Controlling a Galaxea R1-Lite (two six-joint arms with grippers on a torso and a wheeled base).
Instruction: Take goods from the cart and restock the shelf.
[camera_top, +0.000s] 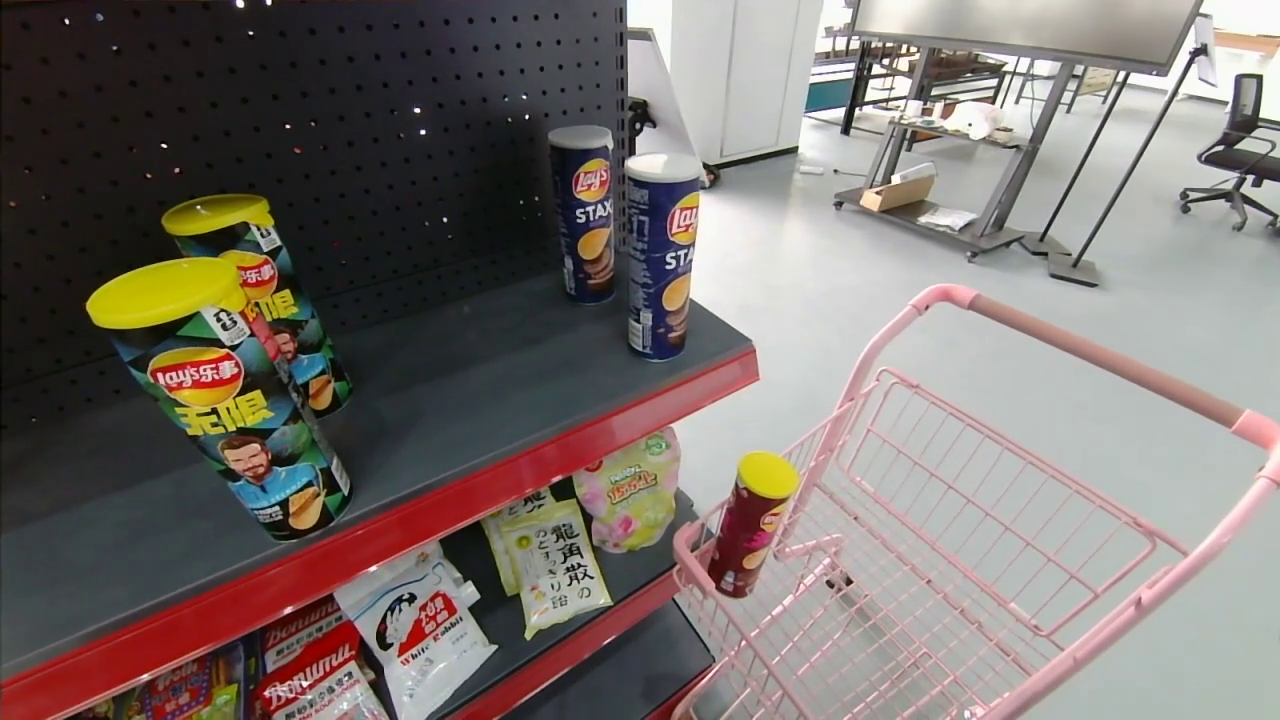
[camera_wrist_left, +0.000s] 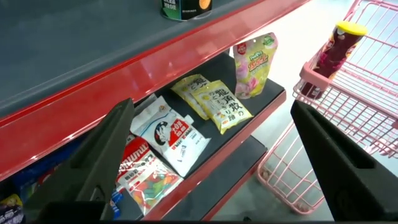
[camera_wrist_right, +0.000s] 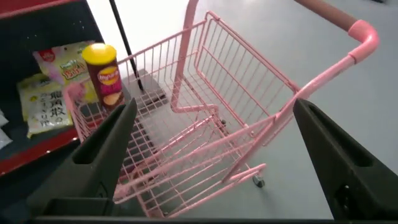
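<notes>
One maroon cardboard crisp tube with a yellow plastic lid stands on end in the pink wire shopping cart, in the basket corner nearest the shelf. The right gripper is still short of the cart's basket with its two dark, wedge-shaped fingers spread wide and holding nothing. The tube lies beyond one finger, apart from it, and the pink mesh shows between the two. The left gripper is also spread wide and empty. It points down at the lower shelf level, and the tube is well apart from it, off toward the cart side.

The grey metal shelf board has a glossy red front edge and a black pegboard back. On it stand two yellow-lidded green and black tubes near its left end, and two dark blue tubes with white lids close together near its right end. On the level below lie soft packets: a white pouch, a pale yellow flat bag and a pastel pouch leaning upright.
</notes>
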